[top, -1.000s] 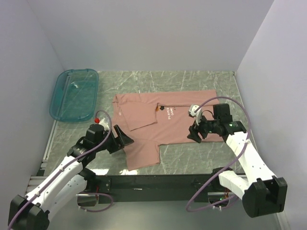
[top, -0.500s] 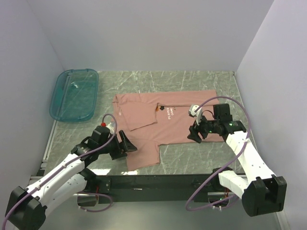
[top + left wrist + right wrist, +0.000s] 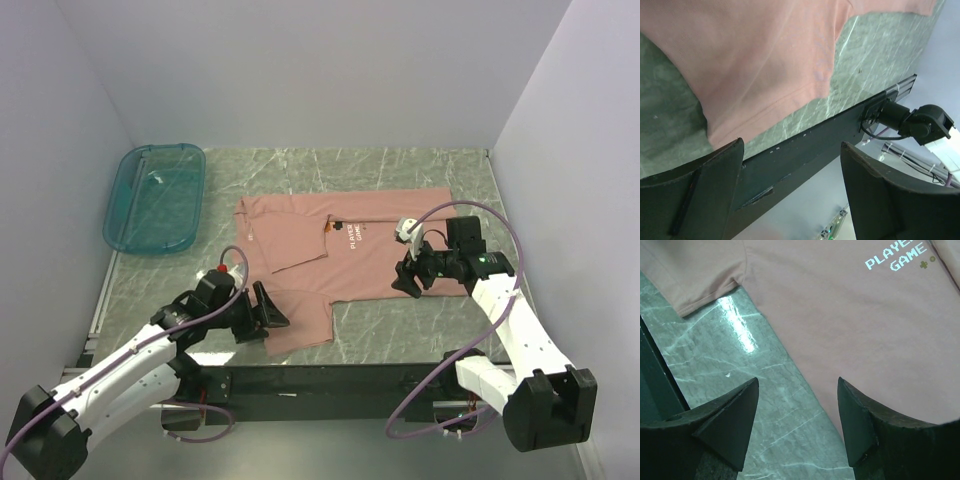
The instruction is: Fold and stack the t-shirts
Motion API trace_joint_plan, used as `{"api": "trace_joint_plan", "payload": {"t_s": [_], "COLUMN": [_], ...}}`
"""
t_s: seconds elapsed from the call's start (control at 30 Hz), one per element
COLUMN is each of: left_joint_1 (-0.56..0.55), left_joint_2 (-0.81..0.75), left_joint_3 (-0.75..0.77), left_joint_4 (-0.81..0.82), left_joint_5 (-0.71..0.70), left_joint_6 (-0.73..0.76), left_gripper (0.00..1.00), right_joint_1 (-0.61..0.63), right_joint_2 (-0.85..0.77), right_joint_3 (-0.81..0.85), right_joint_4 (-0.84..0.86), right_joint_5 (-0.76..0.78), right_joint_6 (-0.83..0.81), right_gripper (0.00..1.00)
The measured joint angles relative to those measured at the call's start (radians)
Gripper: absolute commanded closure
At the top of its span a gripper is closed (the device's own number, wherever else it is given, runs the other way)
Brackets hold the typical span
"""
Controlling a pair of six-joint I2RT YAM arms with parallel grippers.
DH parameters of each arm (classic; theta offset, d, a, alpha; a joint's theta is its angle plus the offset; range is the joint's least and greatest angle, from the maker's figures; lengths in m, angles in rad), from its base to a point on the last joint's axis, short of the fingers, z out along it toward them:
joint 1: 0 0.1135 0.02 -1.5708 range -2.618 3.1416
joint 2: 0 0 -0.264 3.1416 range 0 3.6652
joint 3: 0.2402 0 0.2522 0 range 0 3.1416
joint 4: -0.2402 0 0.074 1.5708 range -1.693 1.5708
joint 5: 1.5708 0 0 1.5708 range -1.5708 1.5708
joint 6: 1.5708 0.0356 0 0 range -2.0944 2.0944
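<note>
Salmon-pink cotton covers the middle of the table [image 3: 400,170]: the t-shirt [image 3: 350,255] lies flat and print-up, its length running left to right, with one sleeve [image 3: 300,320] jutting toward the near edge. Spread this way, every hem is within reach for folding, though only the far side with its sleeve is folded in over the body yet, so I judge the task to be at an early stage. The left gripper [image 3: 268,312] sits low at the left side of that sleeve with its jaws wide apart and nothing between them. In its wrist view the sleeve hem [image 3: 765,117] lies just beyond the fingertips, with the dark rail [image 3: 805,155] of the near edge behind. That placement suits a pinch on the sleeve to carry it over the body. The right gripper [image 3: 405,282] hangs over the shirt's near side, toward the right edge, also spread and empty. Its wrist view shows the cloth edge running between the jaws, half over cloth and half over bare marble, and the white lettering [image 3: 895,256] lies farther in. From there it could come down astride the edge and lift it. A teal bin [image 3: 155,197] rests in the far left corner, well apart from the shirt and both arms.
</note>
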Motion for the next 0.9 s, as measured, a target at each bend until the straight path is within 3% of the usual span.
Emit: {"api": "trace_joint_plan", "payload": {"t_s": [0.43, 0.57, 0.9], "left_joint_1": [-0.093, -0.124, -0.227], "left_joint_2": [0.010, 0.011, 0.070], "left_joint_3": [-0.013, -0.024, -0.023], "left_joint_4": [0.003, 0.001, -0.067], "left_joint_5": [-0.037, -0.066, -0.164], "left_joint_6": [-0.066, -0.103, -0.182], "left_gripper": [0.18, 0.27, 0.35], "right_joint_1": [-0.003, -0.004, -0.011], "right_joint_2": [0.000, 0.000, 0.000], "right_joint_3": [0.000, 0.000, 0.000], "right_joint_4": [0.000, 0.000, -0.002], "right_joint_5": [0.000, 0.000, -0.002], "right_joint_6": [0.000, 0.000, 0.000], "right_gripper": [0.30, 0.30, 0.30]}}
